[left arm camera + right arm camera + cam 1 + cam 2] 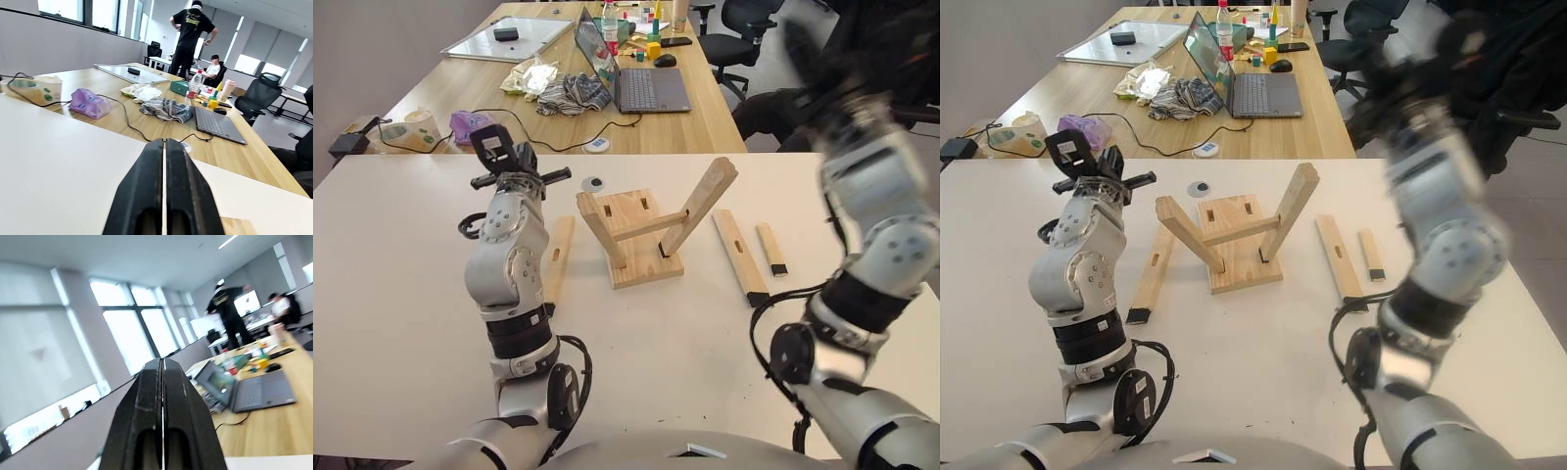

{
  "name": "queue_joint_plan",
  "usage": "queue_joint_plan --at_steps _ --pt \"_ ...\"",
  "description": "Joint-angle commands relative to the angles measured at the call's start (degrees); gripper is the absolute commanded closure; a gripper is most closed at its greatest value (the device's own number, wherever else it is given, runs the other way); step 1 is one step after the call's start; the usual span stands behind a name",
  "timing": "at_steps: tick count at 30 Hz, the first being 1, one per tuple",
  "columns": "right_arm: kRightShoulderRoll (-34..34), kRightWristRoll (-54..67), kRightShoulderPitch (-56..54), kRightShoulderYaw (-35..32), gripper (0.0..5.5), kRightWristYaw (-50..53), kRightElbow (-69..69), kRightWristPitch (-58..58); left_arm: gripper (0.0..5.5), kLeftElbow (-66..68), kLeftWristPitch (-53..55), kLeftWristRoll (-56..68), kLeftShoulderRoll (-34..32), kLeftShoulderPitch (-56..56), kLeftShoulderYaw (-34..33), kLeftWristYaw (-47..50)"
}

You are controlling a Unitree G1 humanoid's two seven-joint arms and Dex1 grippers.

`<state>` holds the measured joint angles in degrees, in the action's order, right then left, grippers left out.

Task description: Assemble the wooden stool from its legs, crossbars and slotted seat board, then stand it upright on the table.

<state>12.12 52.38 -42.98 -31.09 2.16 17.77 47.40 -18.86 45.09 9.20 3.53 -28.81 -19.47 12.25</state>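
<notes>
Stool (pixel 641 230) — half-built, seat (pixel 646 269) down on the bench (pixel 401 313), legs (pixel 603 227) and a crossbar (pixel 646 227) slotted upward, I'd say for adding the rest. Loose leg (pixel 558 259) left, another leg (pixel 740 257) and short bar (pixel 771 249) right — both jaws pressed together, empty.

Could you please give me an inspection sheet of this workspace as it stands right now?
Surface: white table, carrying the stool parts.
Job's things: slotted wooden seat board lies flat, two fitted wooden legs leaning up from it, a wooden crossbar between them; one loose wooden leg lies to its left, another loose leg to its right, a short dark-tipped wooden bar beyond.
Clutter: small grey round disc behind the board.
Grippers: left tool shut, empty; right tool shut, empty.
Cables: black cable across the wooden desk behind.
Surroundings: that desk holds an open grey laptop, striped cloth, purple bag; black office chair beside it.
</notes>
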Motion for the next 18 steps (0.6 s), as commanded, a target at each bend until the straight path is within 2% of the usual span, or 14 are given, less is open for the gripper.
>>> queue_joint_plan --at_steps 1,4,5,7,9,11,12,14,15,18 --pt "3.75 -14.07 9.72 9.25 5.50 2.71 -7.53 -0.78 5.46 -2.15 2.85 0.45 3.77 4.03 -5.67 6.77" --pt "6.07 -24.45 16.20 19.29 5.50 2.40 -7.45 -1.99 5.46 -2.99 4.20 -0.13 2.16 7.49 -8.84 8.63" --pt "7.06 -27.72 17.28 23.03 5.50 1.41 -6.63 -3.19 5.46 -2.79 4.63 -0.31 0.47 8.51 -8.11 7.40" --pt "9.74 -32.96 18.47 28.65 5.50 -2.10 -5.71 -6.22 5.46 -2.93 7.76 0.21 -7.58 12.68 -1.03 -1.90" --pt "12.81 -36.39 19.45 30.26 5.50 -5.91 -6.52 -9.39 5.46 -5.42 13.00 3.45 -18.47 18.86 5.14 -14.31" --pt "15.64 -38.24 21.97 28.92 5.50 -8.02 -5.63 -10.64 5.46 -4.34 17.98 5.66 -26.85 20.11 1.21 -20.15" --pt "16.45 -38.89 23.19 28.40 5.50 -8.65 -4.39 -10.61 5.46 -4.80 21.03 6.58 -28.35 19.28 -0.83 -20.86" --pt "16.49 -39.93 24.11 29.73 5.50 -9.81 -2.56 -10.44 5.46 -8.48 26.92 8.96 -25.09 16.15 -0.12 -20.14" --pt "15.68 -40.44 23.40 31.95 5.50 -10.75 -1.71 -10.19 5.46 -11.03 29.83 10.43 -20.21 14.38 2.49 -19.06" --pt "11.81 -40.69 17.82 43.38 5.50 -16.15 4.52 -7.95 5.46 -17.77 37.85 13.95 2.60 7.68 11.93 -13.42"
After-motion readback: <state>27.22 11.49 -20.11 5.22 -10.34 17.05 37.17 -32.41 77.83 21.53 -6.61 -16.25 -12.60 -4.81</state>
